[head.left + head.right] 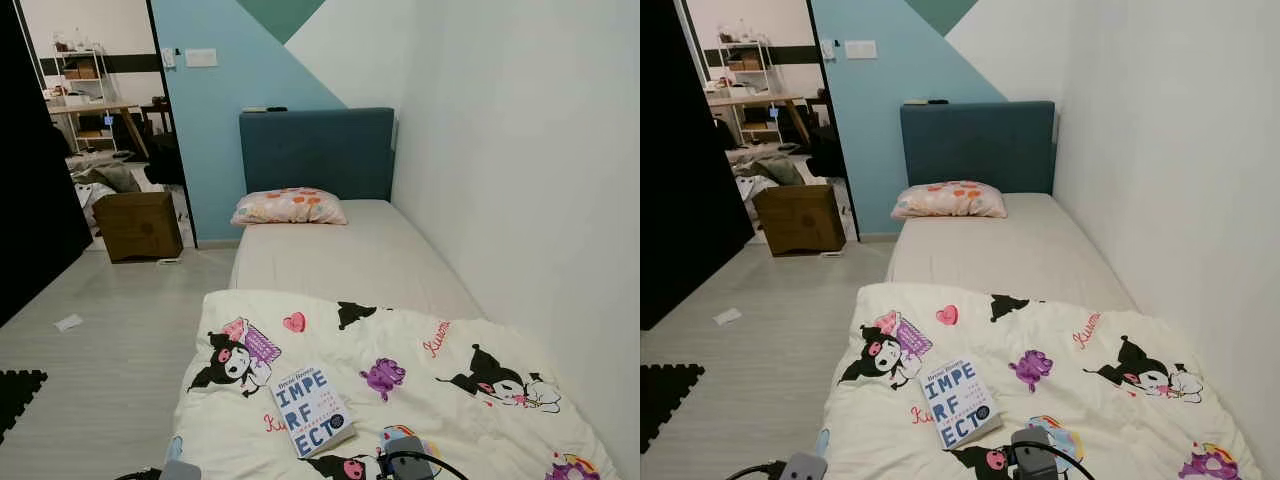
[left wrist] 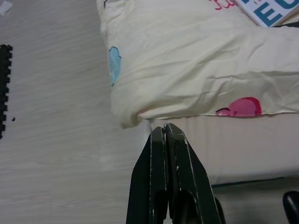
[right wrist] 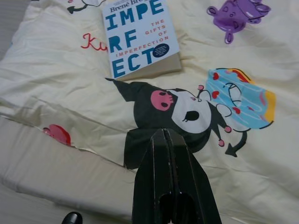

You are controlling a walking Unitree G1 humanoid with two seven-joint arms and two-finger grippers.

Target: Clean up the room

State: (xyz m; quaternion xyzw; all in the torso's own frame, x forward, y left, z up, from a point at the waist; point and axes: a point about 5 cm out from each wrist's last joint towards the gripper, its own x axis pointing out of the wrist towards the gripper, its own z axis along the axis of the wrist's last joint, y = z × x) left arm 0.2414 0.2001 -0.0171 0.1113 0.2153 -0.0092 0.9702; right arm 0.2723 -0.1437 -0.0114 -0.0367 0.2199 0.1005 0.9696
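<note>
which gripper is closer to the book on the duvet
Right. The right gripper hovers over the duvet just short of the book. The left gripper hangs at the bed's foot corner, over the floor edge, farther off.

1. The head's two eye views look forward and down along the bed (image 1: pixel 350 255) from its foot, headboard (image 1: pixel 316 153) at 12 o'clock.
2. Each wrist view looks closely down on the quilt (image 3: pixel 56 74).
3. All four share the book (image 1: pixel 958 402).
</note>
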